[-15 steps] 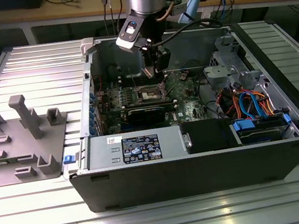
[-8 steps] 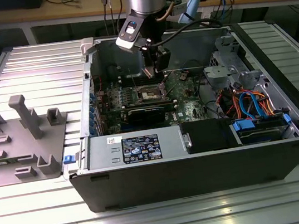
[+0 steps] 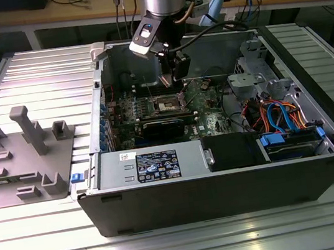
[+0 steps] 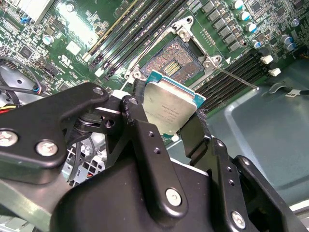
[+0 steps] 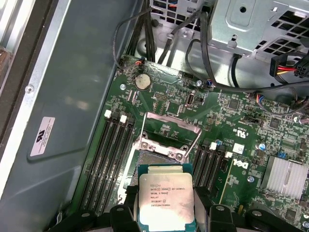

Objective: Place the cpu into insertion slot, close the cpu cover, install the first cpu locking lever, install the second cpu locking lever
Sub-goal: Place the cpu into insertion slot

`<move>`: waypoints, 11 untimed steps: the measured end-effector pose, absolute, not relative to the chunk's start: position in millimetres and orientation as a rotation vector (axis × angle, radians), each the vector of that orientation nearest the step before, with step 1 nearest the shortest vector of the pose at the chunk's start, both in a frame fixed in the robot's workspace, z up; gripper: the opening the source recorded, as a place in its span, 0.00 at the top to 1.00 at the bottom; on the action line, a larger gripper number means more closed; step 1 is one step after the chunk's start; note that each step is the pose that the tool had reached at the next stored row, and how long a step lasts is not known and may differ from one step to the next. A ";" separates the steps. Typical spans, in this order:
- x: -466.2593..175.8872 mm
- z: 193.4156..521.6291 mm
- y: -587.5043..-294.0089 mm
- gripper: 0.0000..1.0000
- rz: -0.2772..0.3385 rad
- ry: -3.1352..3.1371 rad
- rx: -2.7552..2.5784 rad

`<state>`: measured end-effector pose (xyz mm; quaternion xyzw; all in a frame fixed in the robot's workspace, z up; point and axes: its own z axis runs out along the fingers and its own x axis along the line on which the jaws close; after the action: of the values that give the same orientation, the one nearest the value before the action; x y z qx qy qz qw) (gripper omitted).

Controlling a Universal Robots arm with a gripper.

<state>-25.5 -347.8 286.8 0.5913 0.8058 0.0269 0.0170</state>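
Observation:
My gripper [image 4: 168, 115] is shut on the cpu [image 4: 169, 108], a flat square chip with a silver-grey top, its black fingers [image 4: 137, 104] pressing two opposite edges. In the first wrist view the cpu [image 5: 166, 198] hangs slightly above and just short of the insertion slot [image 5: 153, 157], apart from it. The slot's dark centre [image 4: 176, 60] lies uncovered. The cpu cover [image 5: 171, 120], a silvery frame, stands tilted up at the slot's far side. A thin locking lever [image 4: 236, 77] sticks out beside the slot. In the exterior view my gripper [image 3: 177, 89] hovers over the slot [image 3: 167, 104] inside the open case.
Long memory slots [image 5: 108, 159] flank the socket on both sides. A black graphics card [image 3: 164, 127] and the power supply [image 3: 154, 163] sit nearer the case front. Cables and a drive cage [image 3: 269, 94] fill the exterior view's right. A grey fixture [image 3: 23, 153] stands on the table.

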 end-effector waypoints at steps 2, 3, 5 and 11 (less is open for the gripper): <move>-25.5 286.8 -347.8 0.46 0.084 2.504 1.839; -25.5 286.8 -347.8 0.46 0.084 2.503 1.839; -25.5 286.8 -347.8 0.46 0.083 2.502 1.841; -25.5 286.8 -347.8 0.46 0.083 2.498 1.846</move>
<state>-25.5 -347.8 286.8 0.5941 0.8038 0.0268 0.0171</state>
